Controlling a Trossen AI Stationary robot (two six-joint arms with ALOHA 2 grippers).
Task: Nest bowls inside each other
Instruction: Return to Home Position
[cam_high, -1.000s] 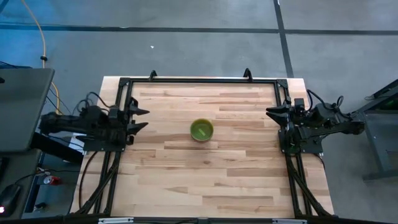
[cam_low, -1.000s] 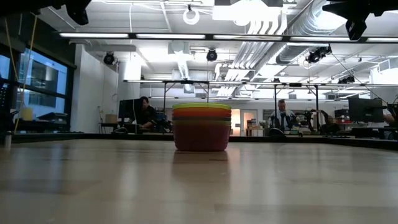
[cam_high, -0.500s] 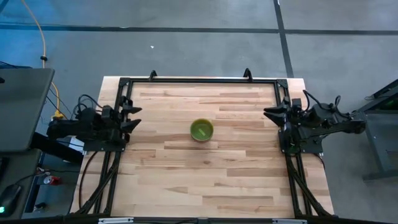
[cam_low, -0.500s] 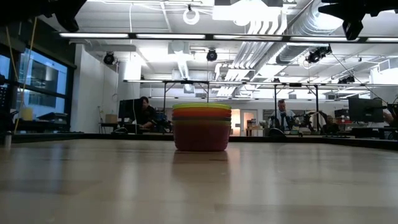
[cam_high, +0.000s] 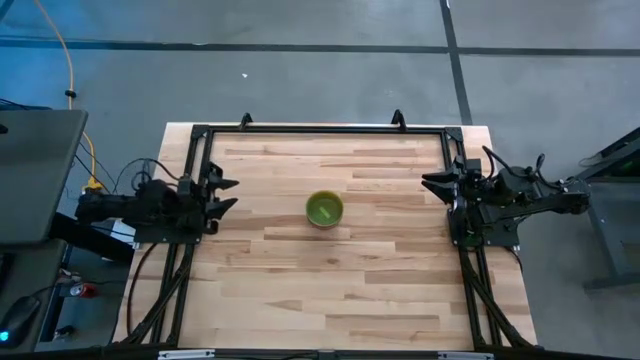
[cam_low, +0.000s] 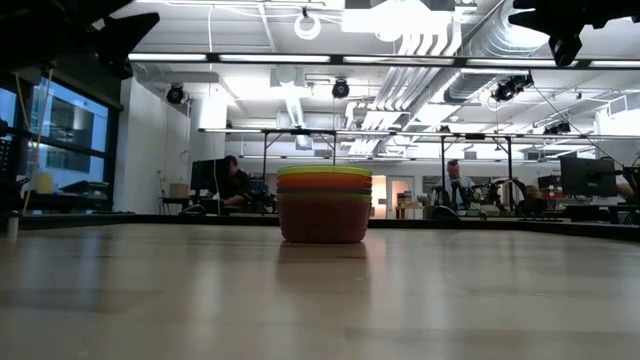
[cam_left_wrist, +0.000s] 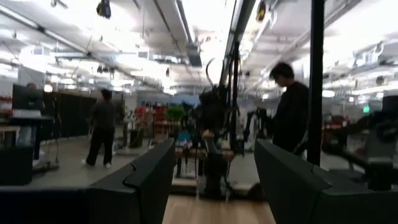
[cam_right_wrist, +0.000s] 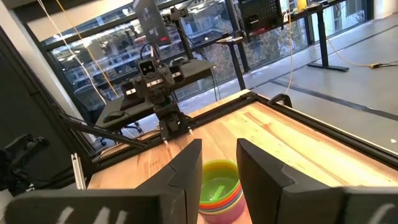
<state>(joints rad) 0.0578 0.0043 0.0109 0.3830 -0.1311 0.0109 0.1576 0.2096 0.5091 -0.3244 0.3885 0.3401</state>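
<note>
Parted wide on the left gripper (cam_high: 226, 193): dark fingers (cam_left_wrist: 146, 183) with only the room beyond between them, gripping nothing. Sits at the left edge of the tabletop (cam_high: 300, 290), about midway along it, aimed inward and held level, so looks over the stack rather than at it.

Parted less on the right gripper (cam_high: 432, 184): a narrow gap, likewise empty. Sits at the right edge, roughly opposite, tilted down toward the middle.

Outward from both: the bowls (cam_high: 324, 209), nested into one upright stack near the middle of the tabletop, with the green bowl (cam_low: 324, 172) on top, an orange rim just beneath and darker reddish ones below. Hard to tell the lowest colours apart.

Lies between the two grippers, well apart from each and touched by neither. Falls straight ahead of the right fingers, in line with their gap. Seems roughly ahead of the left ones too, judging from above, though out of sight in the left wrist view. No telling which arm is nearer; looks about even.

Looks finished as nesting goes, with every bowl in view already in the stack. The left arm is reaching further inward, toward the middle, with little risk of a knock provided it stays high.
</note>
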